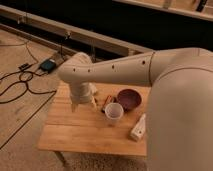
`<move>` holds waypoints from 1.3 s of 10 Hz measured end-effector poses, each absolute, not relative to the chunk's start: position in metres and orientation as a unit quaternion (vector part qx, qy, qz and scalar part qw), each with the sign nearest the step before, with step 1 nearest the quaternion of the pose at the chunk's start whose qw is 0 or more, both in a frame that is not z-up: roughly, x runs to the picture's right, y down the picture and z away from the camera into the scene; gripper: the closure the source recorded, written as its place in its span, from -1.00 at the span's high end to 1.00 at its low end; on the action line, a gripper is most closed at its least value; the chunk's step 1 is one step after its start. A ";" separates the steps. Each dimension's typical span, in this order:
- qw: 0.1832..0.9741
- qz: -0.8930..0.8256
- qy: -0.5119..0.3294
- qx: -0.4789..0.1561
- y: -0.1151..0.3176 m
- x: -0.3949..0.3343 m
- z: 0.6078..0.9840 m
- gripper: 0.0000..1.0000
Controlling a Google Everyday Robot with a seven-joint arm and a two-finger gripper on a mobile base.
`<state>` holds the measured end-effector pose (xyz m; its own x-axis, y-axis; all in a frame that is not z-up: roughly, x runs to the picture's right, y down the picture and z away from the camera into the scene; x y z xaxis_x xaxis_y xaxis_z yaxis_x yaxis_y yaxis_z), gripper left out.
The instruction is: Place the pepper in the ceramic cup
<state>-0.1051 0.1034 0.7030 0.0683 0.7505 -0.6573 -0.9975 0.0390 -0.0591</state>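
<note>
The white ceramic cup (114, 111) stands upright near the middle of the wooden table (75, 135). The pepper (104, 107), a small dark red piece, lies on the table just left of the cup, beside a slim orange-yellow item (108, 99). My gripper (83, 103) hangs from the big white arm and points down over the table's back left part, a short way left of the pepper and the cup. Nothing shows in its grasp.
A dark purple bowl (129, 98) sits behind and to the right of the cup. A white bottle (138, 129) lies near the table's right edge. Cables and a small box (48, 64) lie on the floor to the left. My arm's large white body fills the right side.
</note>
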 end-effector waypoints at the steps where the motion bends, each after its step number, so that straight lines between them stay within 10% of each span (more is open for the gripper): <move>1: 0.682 0.641 0.234 -0.264 0.103 -0.105 0.703 0.30; 8: 0.682 0.641 0.234 -0.264 0.103 -0.105 0.703 0.30; 13: 0.731 0.596 0.187 -0.273 0.078 -0.092 0.778 0.30</move>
<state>-0.0917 0.0781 0.7780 0.2188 0.7705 -0.5987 -0.9744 0.1393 -0.1767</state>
